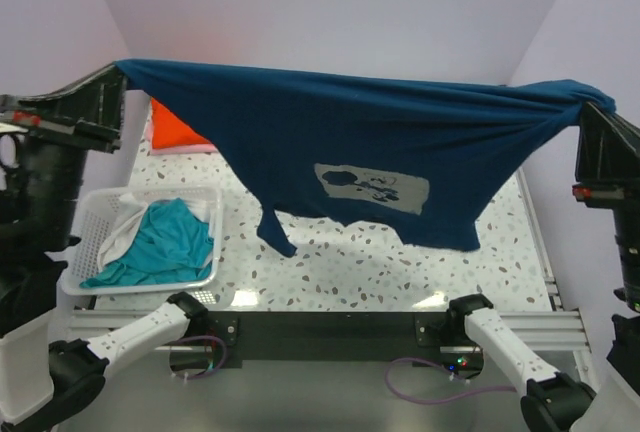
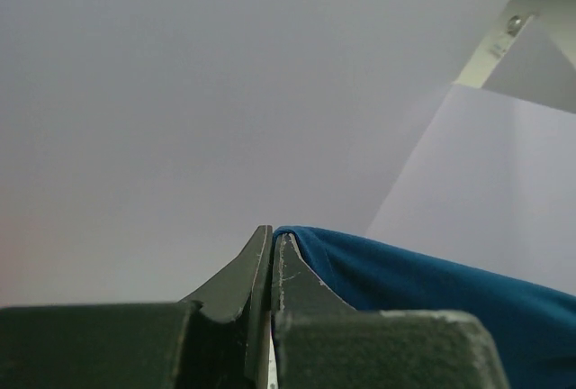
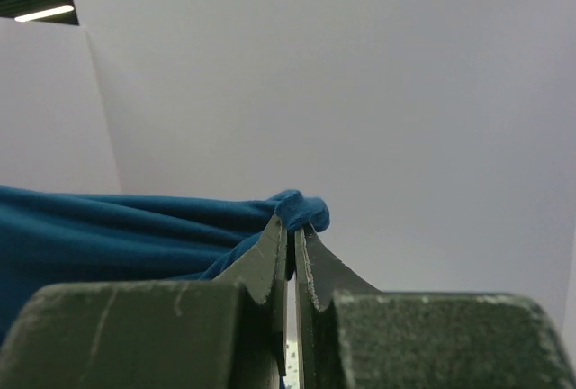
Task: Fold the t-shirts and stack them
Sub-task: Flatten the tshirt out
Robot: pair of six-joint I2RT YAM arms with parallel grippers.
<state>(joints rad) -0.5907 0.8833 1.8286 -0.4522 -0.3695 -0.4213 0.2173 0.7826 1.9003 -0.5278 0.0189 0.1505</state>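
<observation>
Over table (image 1: 340, 264), high claws (image 1: 122, 72) (image 1: 588, 102), t-shirt (image 1: 330, 132) between

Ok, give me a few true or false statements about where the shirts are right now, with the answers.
1. The left end effector and the right end effector both grip the navy t-shirt, stretched in the air between them. True.
2. The teal t-shirt is held in the air. False: it is bunched in the white basket.
3. The orange-red t-shirt lies on the table beyond the white basket. True.
4. The navy t-shirt's pale print is hidden. False: it shows in the top view.
</observation>
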